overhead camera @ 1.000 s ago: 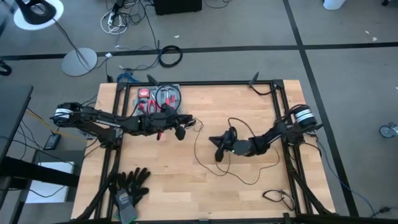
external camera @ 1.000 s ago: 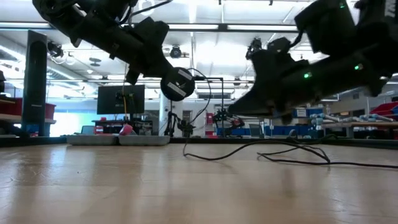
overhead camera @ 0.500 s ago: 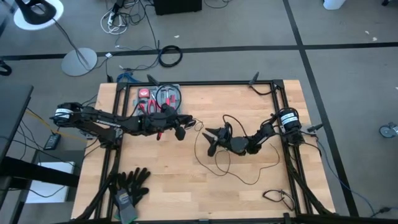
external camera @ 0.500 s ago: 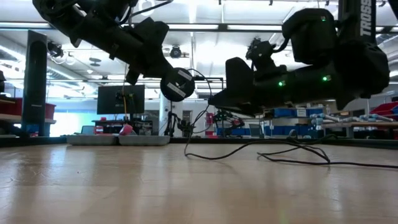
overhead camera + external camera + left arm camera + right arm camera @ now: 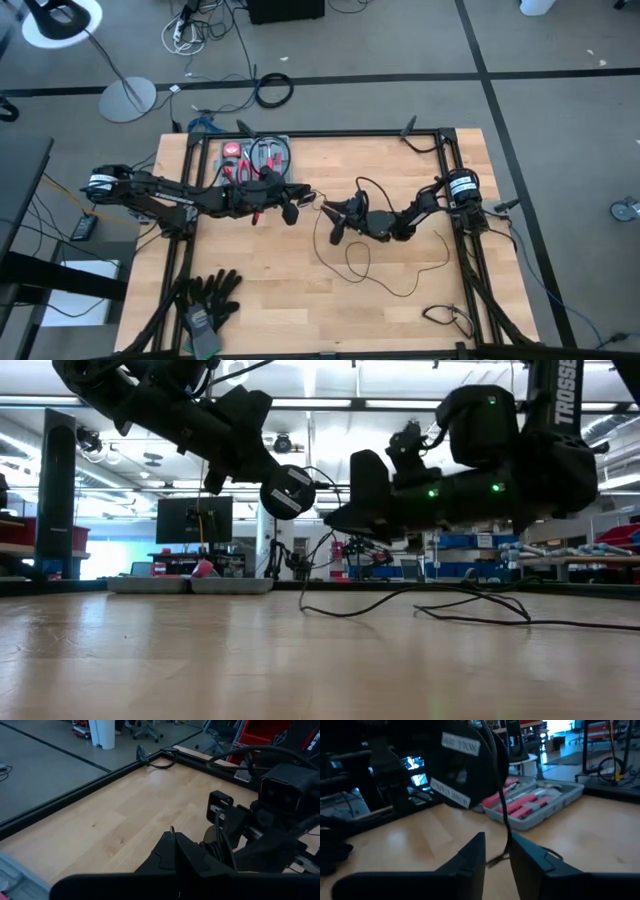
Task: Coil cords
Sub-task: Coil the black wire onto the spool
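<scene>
Over the pale wooden desk (image 5: 260,280) both dark arms reach toward the middle. The left gripper (image 5: 291,210) hangs above the desk a little left of centre, its fingers pressed tight around the thin cord, held well clear of the wood. From the left fingertips the very thin black wire (image 5: 440,605) drops in a curve to the desk and runs off to the right in loose, flat loops; from overhead the cords (image 5: 385,275) lie in a wide slack ring on the right half of the desk, with one end lifted up by the left gripper. The right gripper (image 5: 336,216) is just right of the left one, also off the surface, its two dark fingers (image 5: 470,855) parted by a narrow gap with a strand of the wire (image 5: 502,805) running down between them; I cannot tell whether they pinch it. A grey tray of red-handled tools (image 5: 257,156) sits at the far left edge of the desk, and a pair of black gloves (image 5: 207,297) lies at the near left corner
</scene>
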